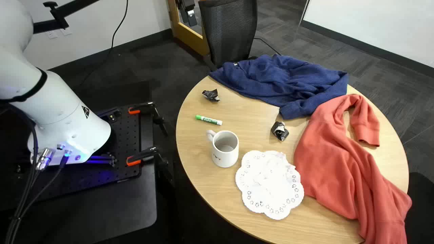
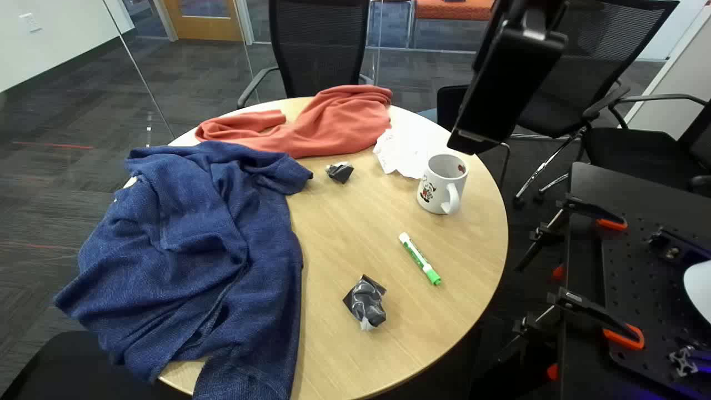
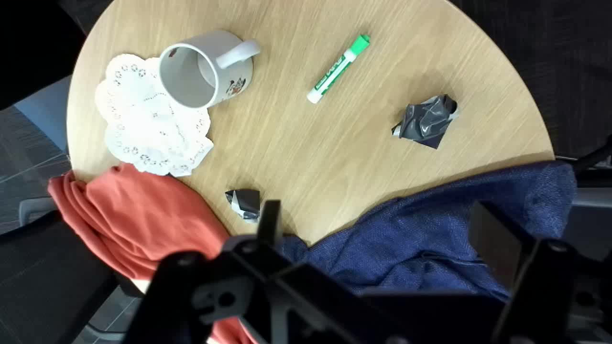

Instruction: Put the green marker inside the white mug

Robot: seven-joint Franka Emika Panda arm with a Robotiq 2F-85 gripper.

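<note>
The green marker (image 1: 209, 120) lies flat on the round table, beside the handle side of the white mug and apart from it. It also shows in an exterior view (image 2: 419, 259) and in the wrist view (image 3: 338, 69). The white mug (image 1: 225, 156) stands upright, its opening facing up and nothing visible inside. It shows in an exterior view (image 2: 441, 189) and in the wrist view (image 3: 229, 67). My gripper (image 3: 380, 215) is open and empty, fingers wide apart, above the table, with the blue cloth behind it in the wrist view.
A white doily (image 1: 269, 184) lies beside the mug. Two crumpled black wrappers (image 1: 211, 95) (image 1: 280, 131) lie on the table. A blue garment (image 1: 284, 79) and an orange garment (image 1: 339, 162) cover the far side. Black chairs (image 1: 230, 30) stand around the table.
</note>
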